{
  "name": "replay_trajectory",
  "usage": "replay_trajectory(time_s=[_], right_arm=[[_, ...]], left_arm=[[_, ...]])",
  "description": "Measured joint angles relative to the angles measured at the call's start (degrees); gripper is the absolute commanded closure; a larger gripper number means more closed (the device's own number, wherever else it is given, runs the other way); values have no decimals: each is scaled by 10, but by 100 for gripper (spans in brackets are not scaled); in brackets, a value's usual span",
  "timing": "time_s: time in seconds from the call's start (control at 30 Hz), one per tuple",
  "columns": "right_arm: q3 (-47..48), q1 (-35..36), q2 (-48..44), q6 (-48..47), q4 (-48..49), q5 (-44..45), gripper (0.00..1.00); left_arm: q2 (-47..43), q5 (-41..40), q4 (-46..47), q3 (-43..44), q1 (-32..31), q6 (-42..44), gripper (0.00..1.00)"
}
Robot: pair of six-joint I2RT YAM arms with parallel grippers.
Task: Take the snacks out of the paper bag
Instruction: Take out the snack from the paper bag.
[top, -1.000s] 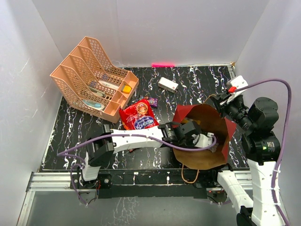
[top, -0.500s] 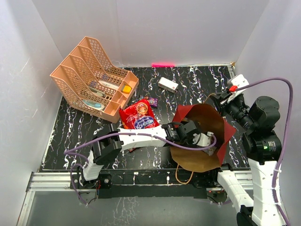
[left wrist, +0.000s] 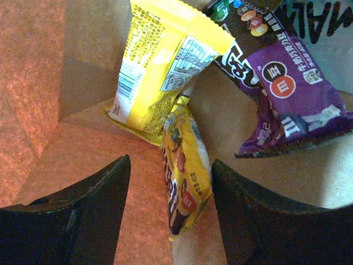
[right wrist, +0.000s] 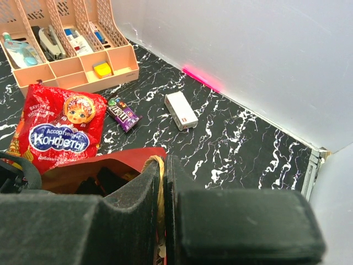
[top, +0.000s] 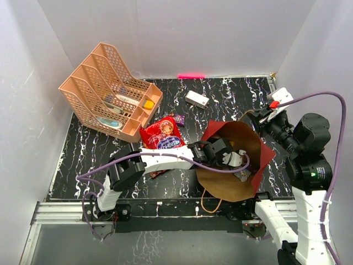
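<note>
Left wrist view first, and we're deep inside the paper bag, brown kraft walls all round. The left gripper has its jaws apart, one black finger on each side of a small yellow packet that stands on edge on the bag's floor. To us that looks like the line-up for a pinch, nothing clamped yet. Behind it leans a bigger yellow packet, glossy, printed label towards us. To its right lie a grey packet and a crinkled purple packet, so we reckon four snacks are left inside.

From the top camera, the bag sits at the near right of the table, red outside, mouth tilted open towards the left arm. Why open? The right gripper is pinched together on the rim and cord handle, holding the mouth up so the other arm can reach in.

Farther out, left of the bag, the red chip bag is already on the table, cartoon face and blue logo up, with a little dark packet just beyond it. Farther back rest a white box and, far left, the peach file rack.
</note>
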Motion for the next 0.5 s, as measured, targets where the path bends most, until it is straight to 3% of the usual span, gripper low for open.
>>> replay_trajectory(time_s=[0.13,0.23,0.37,0.5], right_arm=[[5,0,0,-2,-2,0,92],[9,0,0,-2,-3,0,92],[10,0,0,-2,-1,-1,92],[10,0,1,-2,-2,-1,92]], left_arm=[[3,0,0,0,3,0,46],[4,0,1,-5,7,-3,67],[8,1,-2,-7,15,-11,77],[8,7,-7,-7,16,-19,96]])
